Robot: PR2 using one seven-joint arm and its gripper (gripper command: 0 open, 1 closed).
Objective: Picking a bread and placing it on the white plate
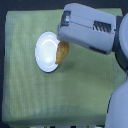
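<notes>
The white plate (46, 51) lies on the green cloth, left of centre in the exterior view. The bread (62, 53), a golden-brown loaf, stands steeply over the plate's right rim, its lower end reaching the rim. Its upper end disappears under my gripper (63, 42), which comes in from the upper right. The grey gripper housing covers the fingers, so I cannot tell how the jaws stand or whether they hold the loaf. I also cannot tell whether the bread rests on the plate or hangs just above it.
A green cloth (30, 95) covers the table, with a dark border around it. The arm's bulky grey forearm (92, 30) fills the upper right. A grey robot body part (119, 107) sits at the lower right corner.
</notes>
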